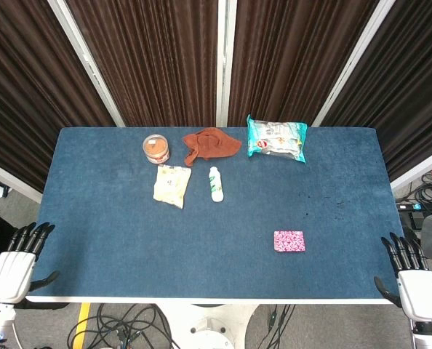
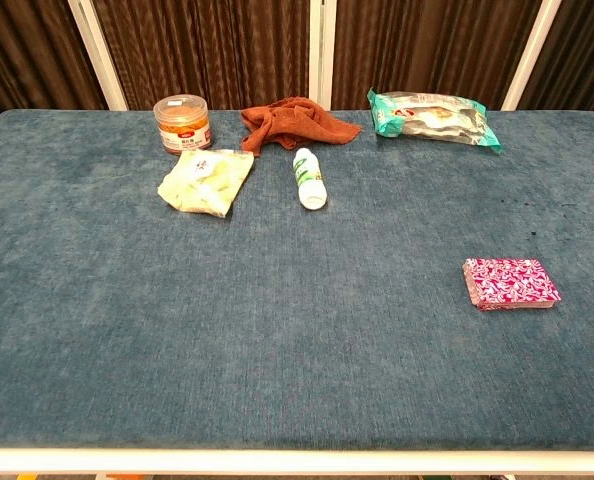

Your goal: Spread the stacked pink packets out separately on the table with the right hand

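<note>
Reaching from the open, empty right hand [image 1: 412, 280], fingers could shove the whole packet stack [image 2: 510, 283] sideways together.

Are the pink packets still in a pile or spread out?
Still in a pile. The pink packets sit as one neat stack, layered edges showing, with no robot hand touching them.

A: Backdrop?
B: Dark brown pleated curtains [image 1: 150, 58] behind the tabletop [image 1: 129, 233], split by white vertical frame bars [image 1: 222, 62].
A: Surface?
B: Blue felt-like cover, white front edge.
A: Floor?
B: Grey, black cables [image 1: 121, 327] bundled under the front edge, yellow tape strip [image 1: 81, 327] at left. More cables far right.
A: Light?
B: Even, soft shadows.
</note>
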{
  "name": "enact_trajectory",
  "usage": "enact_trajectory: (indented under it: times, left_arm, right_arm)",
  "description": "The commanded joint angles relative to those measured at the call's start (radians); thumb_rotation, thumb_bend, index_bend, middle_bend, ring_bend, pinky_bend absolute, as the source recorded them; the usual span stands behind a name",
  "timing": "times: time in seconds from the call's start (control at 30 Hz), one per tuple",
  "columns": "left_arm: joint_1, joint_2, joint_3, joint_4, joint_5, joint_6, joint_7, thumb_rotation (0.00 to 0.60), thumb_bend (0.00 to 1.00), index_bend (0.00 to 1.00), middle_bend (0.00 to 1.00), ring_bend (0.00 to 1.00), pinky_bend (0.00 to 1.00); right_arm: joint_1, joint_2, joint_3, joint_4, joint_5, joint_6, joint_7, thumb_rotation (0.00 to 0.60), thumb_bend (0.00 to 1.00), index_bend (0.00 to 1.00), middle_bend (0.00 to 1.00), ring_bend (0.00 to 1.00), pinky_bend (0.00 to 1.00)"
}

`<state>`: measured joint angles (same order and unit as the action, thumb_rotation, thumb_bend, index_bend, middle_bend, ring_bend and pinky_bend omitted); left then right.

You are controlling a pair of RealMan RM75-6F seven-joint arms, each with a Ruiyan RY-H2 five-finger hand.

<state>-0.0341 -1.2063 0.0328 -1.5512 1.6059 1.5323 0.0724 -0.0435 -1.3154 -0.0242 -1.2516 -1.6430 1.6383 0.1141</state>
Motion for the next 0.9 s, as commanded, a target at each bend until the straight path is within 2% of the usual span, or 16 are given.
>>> enact_trajectory:
  times: [0.03,0.63,0.7,0.77,0.83,0.9]
  left_arm:
    - [0.000,-0.001,0.001,0.000,0.001,0.000,0.001,0.600,0.13,0.09,0.08,0.00,0.11]
    - [0.003,-0.001,0.001,0.003,-0.001,0.003,-0.004,0.600,0.13,0.09,0.08,0.00,0.11]
    - [0.003,-0.001,0.001,0.004,-0.001,0.002,-0.004,0.600,0.13,0.09,0.08,0.00,0.11]
    - [0.002,-0.002,0.001,0.004,-0.002,0.001,-0.005,0.600,0.13,0.09,0.08,0.00,0.11]
    - [0.003,-0.004,0.002,0.005,-0.001,0.001,-0.005,0.600,0.13,0.09,0.08,0.00,0.11]
    - [0.003,-0.005,0.003,0.007,-0.001,0.000,-0.005,0.600,0.13,0.09,0.08,0.00,0.11]
  right_arm:
    - [-0.001,-0.001,0.000,0.002,0.000,0.001,0.002,0.600,0.20,0.00,0.00,0.00,0.00]
    - [0.001,0.003,0.000,-0.001,0.001,-0.006,0.006,0.600,0.20,0.00,0.00,0.00,0.02]
    - [0.003,0.006,0.000,-0.006,0.000,-0.009,0.008,0.600,0.20,0.00,0.00,0.07,0.16]
    - [0.004,0.009,-0.002,-0.012,-0.004,-0.008,0.009,0.600,0.20,0.00,0.02,0.21,0.37]
    - [0.004,0.010,-0.004,-0.012,-0.014,0.000,0.007,0.600,0.20,0.00,0.04,0.34,0.49]
    - [0.004,0.005,-0.002,-0.006,-0.025,0.016,0.006,0.600,0.20,0.00,0.09,0.45,0.56]
